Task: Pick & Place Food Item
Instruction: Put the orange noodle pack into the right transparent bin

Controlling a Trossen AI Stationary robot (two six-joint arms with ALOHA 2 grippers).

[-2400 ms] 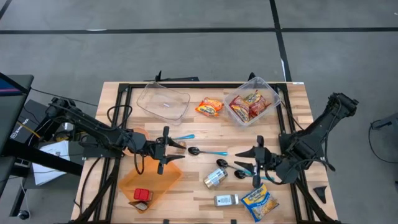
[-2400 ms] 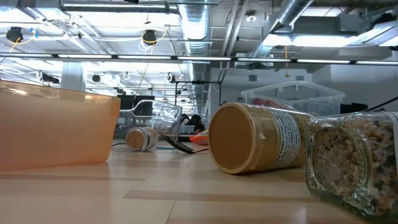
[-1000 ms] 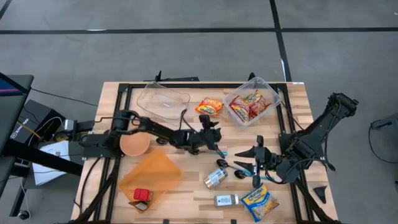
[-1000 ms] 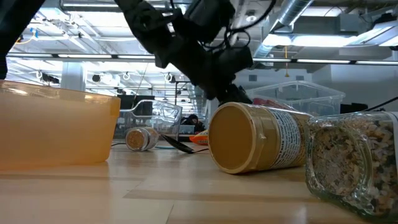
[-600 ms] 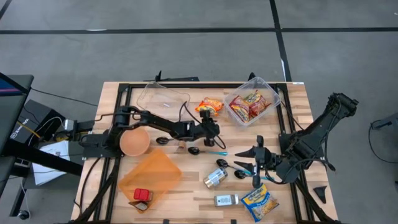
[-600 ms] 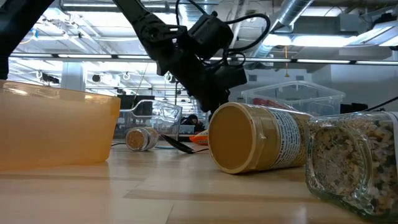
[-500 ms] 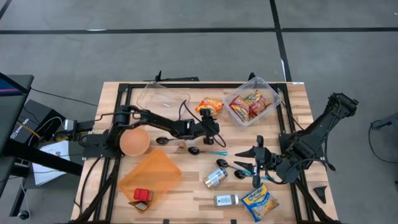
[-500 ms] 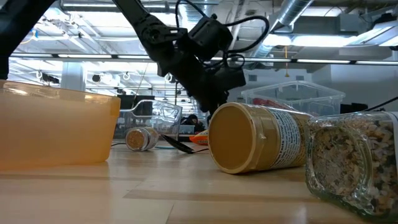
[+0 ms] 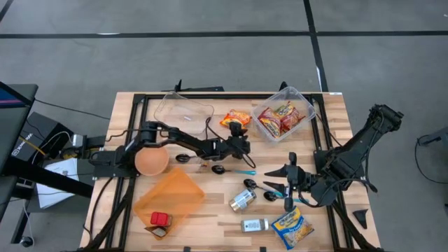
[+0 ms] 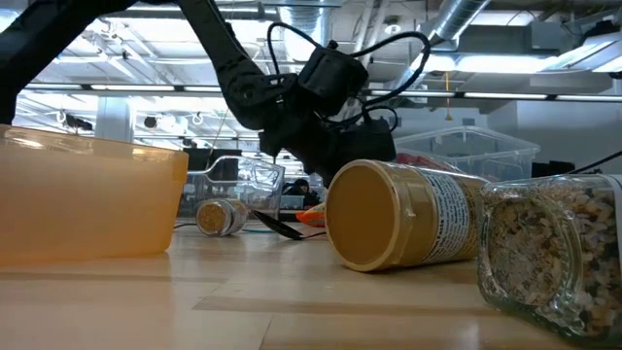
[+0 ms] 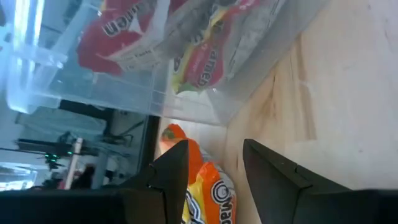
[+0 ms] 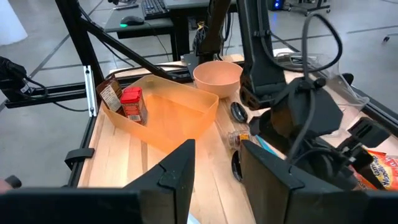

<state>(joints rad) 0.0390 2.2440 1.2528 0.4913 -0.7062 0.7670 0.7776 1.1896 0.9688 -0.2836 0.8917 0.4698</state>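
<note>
My two arms are matte black, built of slender tubular links joined by blocky housings. On the black left arm (image 9: 183, 143) I see thin black cables looping loosely over the joints and wrist block. The black right arm (image 9: 353, 150) carries thicker housings with a rounded cap at its far joint. Each arm ends in two dark, flat, wedge-shaped fingers (image 12: 179, 174) with angular, squared tips; I make out no markings or screws

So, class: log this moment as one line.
left end effector: open, at orange noodle packet | right end effector: open, idle | packet: on table
</note>
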